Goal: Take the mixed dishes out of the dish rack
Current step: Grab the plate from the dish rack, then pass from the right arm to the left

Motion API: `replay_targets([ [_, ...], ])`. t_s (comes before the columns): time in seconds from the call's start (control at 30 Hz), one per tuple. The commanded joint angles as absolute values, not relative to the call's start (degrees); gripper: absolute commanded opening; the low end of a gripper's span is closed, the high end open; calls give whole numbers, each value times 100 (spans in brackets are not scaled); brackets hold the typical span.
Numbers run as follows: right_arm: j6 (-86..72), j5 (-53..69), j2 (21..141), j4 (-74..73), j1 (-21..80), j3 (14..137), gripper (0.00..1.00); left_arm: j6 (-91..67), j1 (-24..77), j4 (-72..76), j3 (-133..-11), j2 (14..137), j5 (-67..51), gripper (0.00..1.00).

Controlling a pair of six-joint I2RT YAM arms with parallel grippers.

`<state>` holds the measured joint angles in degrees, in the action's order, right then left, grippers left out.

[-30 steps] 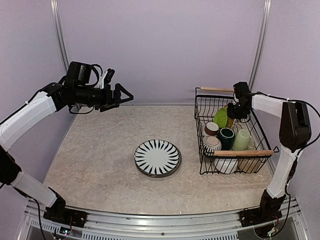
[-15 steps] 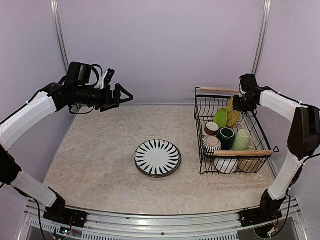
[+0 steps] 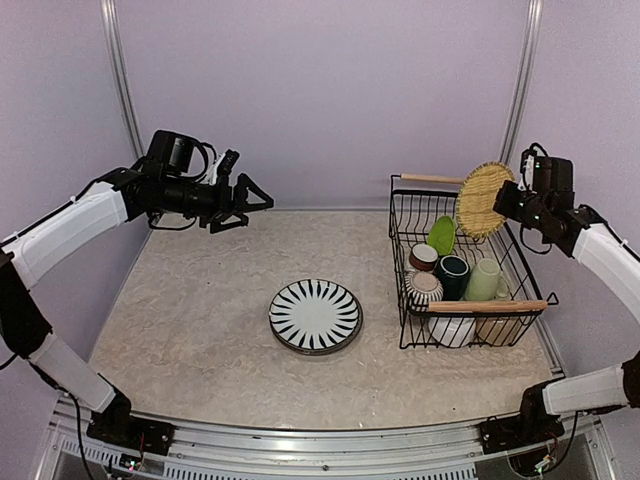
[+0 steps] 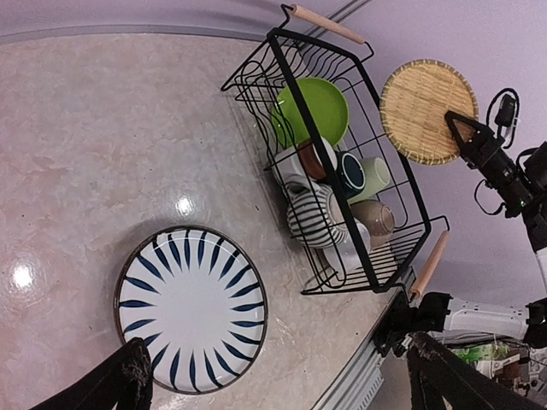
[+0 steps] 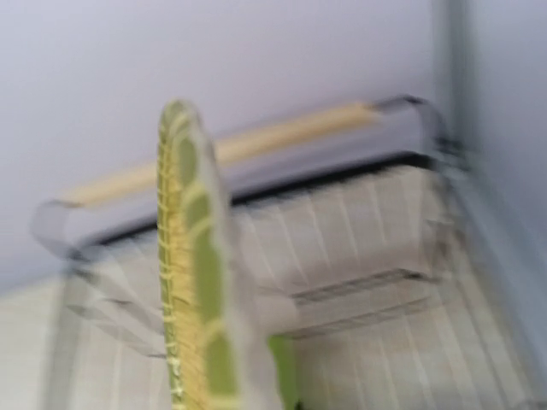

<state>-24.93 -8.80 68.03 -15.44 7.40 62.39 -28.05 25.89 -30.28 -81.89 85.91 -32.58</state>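
Yellow plate (image 3: 484, 199) hangs pinched at its rim in the right gripper (image 3: 505, 200), above the rack's (image 3: 487, 306) one-o'clock corner (other dishes (image 3: 452, 270) inside); left gripper (image 3: 252, 208) spread wide, at ten o'clock.

Heavily blurred close view. A yellowish plate (image 5: 184, 256) is seen edge-on and upright, left of centre, its ridged rim marked with green patches. Behind it, the light wooden handle (image 5: 256, 145) of the dish rack (image 5: 342, 175) is shown slanting up towards the right, with a dark wire rim and thin wires beneath. A lime-green sliver (image 5: 284, 376) is glimpsed at the bottom edge, just beside the plate. The top is filled by a lilac wall (image 5: 256, 51).
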Motion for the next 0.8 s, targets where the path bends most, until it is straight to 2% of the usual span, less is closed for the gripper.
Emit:
replay_targets([
  [0.0, -3492, 1175, 6496, 562, 796, 5628, 0, -2992, 2540, -2895, -8289, 8826, -3897, 99],
  [0.1, -3909, 2132, 6825, 1354, 1056, 5535, 0, -3127, 2537, -2750, -8256, 8935, -4306, 99],
  [0.47, -4578, 2767, 8927, 2656, 2993, 6794, 0, -3487, 2291, -2468, -8064, 8949, -4428, 97],
  [0.77, -5461, 3546, 10414, 3807, 3715, 7760, 0, -3628, 2043, -2260, -7953, 8953, -4657, 86],
])
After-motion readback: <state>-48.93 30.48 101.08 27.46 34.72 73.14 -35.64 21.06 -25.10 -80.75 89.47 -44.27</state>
